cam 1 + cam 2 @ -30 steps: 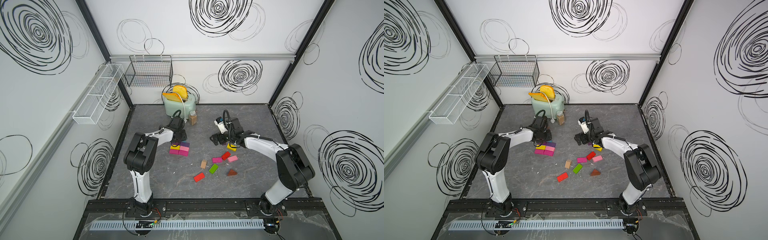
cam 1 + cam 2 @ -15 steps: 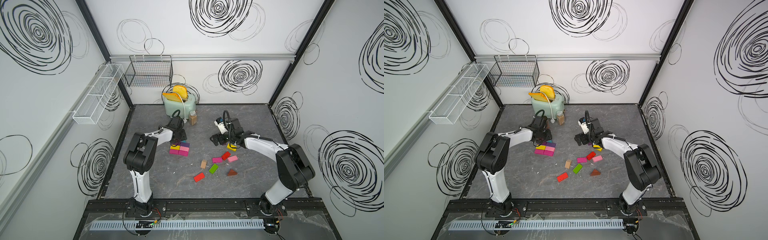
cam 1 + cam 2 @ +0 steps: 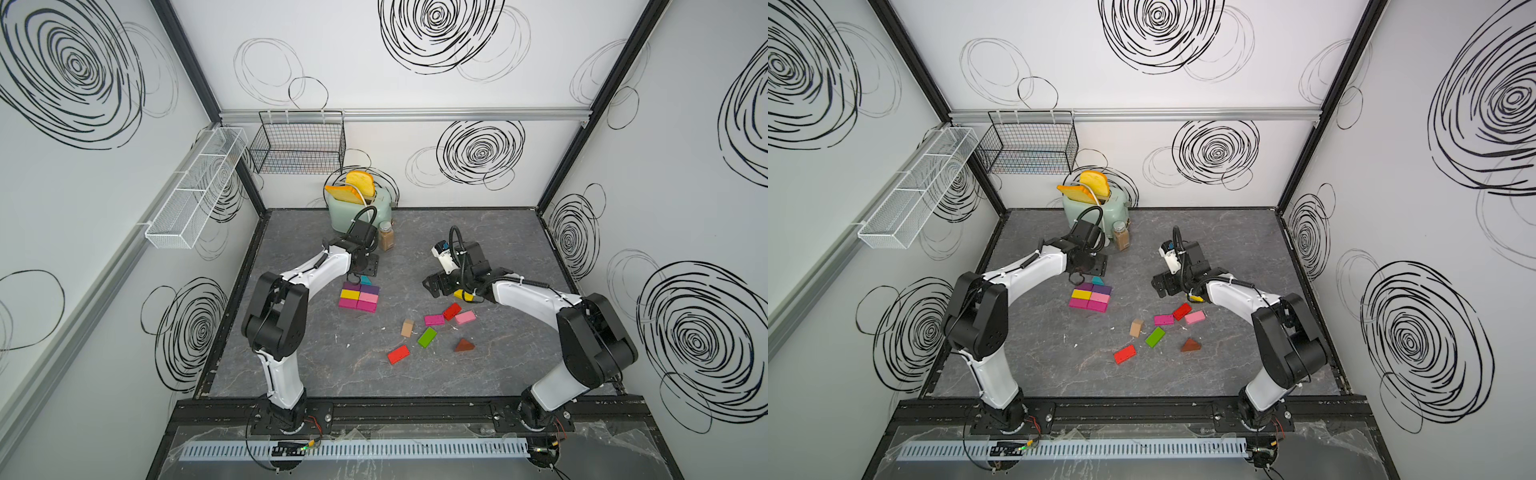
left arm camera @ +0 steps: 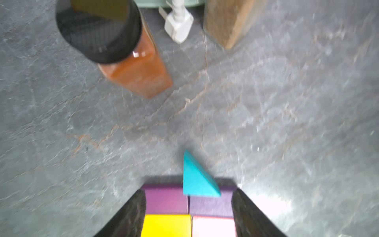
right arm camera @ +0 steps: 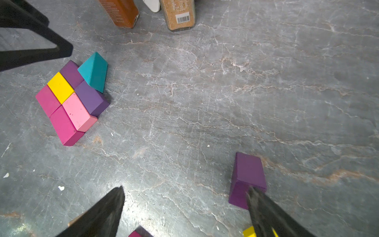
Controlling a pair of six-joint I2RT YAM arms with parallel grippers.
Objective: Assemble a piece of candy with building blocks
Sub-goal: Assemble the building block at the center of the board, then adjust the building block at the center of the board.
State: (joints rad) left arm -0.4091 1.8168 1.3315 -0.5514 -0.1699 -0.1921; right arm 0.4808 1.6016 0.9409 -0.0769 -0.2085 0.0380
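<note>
The left hand [image 4: 188, 191] is part-open and empty, its fingers straddling the purple end of the six-brick slab [image 4: 166, 199]; the teal triangle [image 4: 196, 180] lies just ahead, at that end; the right hand [image 5: 184, 188] gapes wide and empty, a loose purple block [image 5: 249, 170] just beside one finger on the desk [image 5: 205, 102]; these painted wooden pieces look light, stiff and slick, best pinched across flat parallel faces, not slopes.
</note>
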